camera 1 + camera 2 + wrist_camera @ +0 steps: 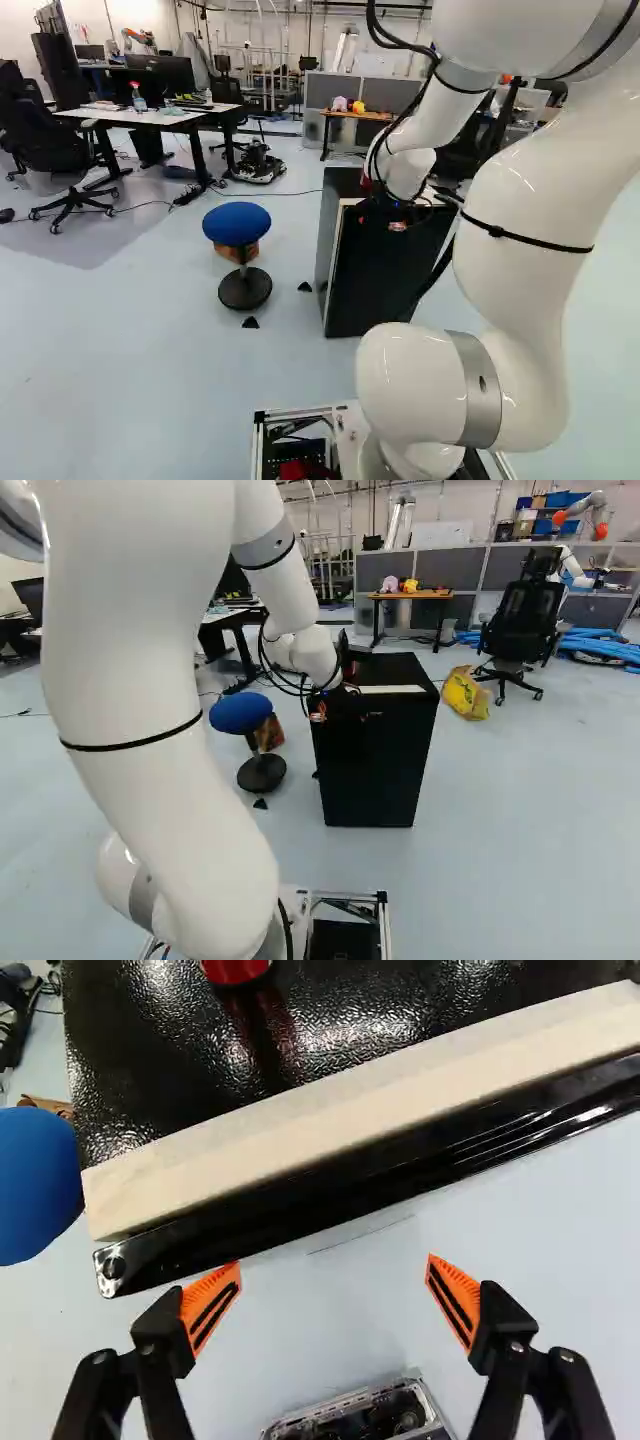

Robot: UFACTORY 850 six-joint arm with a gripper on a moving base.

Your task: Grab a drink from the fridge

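Pale floor (120, 380), black fridge (370, 770) upright on it, door (330, 1190) apparently shut, drinks out of sight. Hand (333, 1262) spread wide! Square up to door edge, seat pads, pull gently.

Site reads as a robotics lab with office furniture. Left base view shows a desk (150, 117), monitors (176, 74) and office chair (42, 140) at ten o'clock; right base view shows grey partitions (446, 570) at one, another robot (596, 500) at two.
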